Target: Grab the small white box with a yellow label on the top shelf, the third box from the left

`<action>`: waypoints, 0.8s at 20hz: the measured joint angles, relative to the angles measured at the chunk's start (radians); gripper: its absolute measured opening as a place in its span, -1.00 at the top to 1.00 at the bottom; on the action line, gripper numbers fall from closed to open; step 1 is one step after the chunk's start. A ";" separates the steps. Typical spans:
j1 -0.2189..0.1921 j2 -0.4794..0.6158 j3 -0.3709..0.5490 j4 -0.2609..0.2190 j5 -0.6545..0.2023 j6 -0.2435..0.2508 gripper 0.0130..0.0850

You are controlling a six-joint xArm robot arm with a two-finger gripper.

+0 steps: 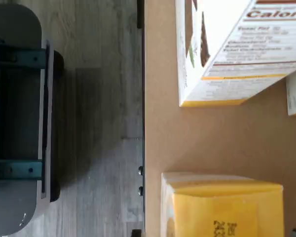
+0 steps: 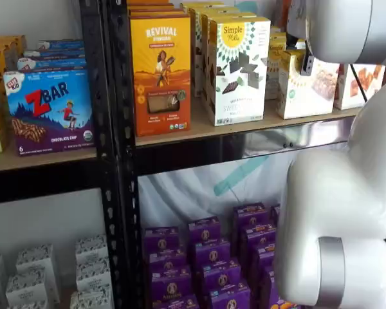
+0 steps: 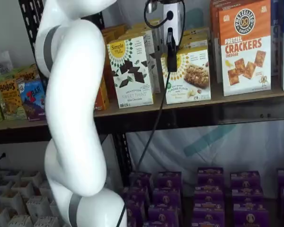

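Above the top shelf [image 3: 236, 100], gripper [image 3: 171, 51] hangs at the white box's [image 3: 188, 78] upper left corner — one finger visible, jaws unreadable.

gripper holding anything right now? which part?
Nothing visibly held. The white-bodied gripper hangs in front of the short cream-white box with the yellow sunburst logo; whether its black fingers are open or touching cannot be told.

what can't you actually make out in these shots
- The gripper: in a shelf view only one dark finger shows, side-on, so open or shut cannot be told; in the other, the white arm covers it.
- The small white box: the finger and cable cross its front; in a shelf view the arm hides its upper right.
- Wrist view: the box labels are blurred and cut by the picture's edge.
- The top shelf: its left stretch is behind the arm.
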 joint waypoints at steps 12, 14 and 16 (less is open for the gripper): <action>-0.014 -0.003 -0.003 0.008 0.003 -0.011 -0.22; -0.015 -0.002 -0.005 0.009 0.005 -0.013 -0.11; -0.017 -0.003 -0.004 0.011 0.003 -0.014 0.00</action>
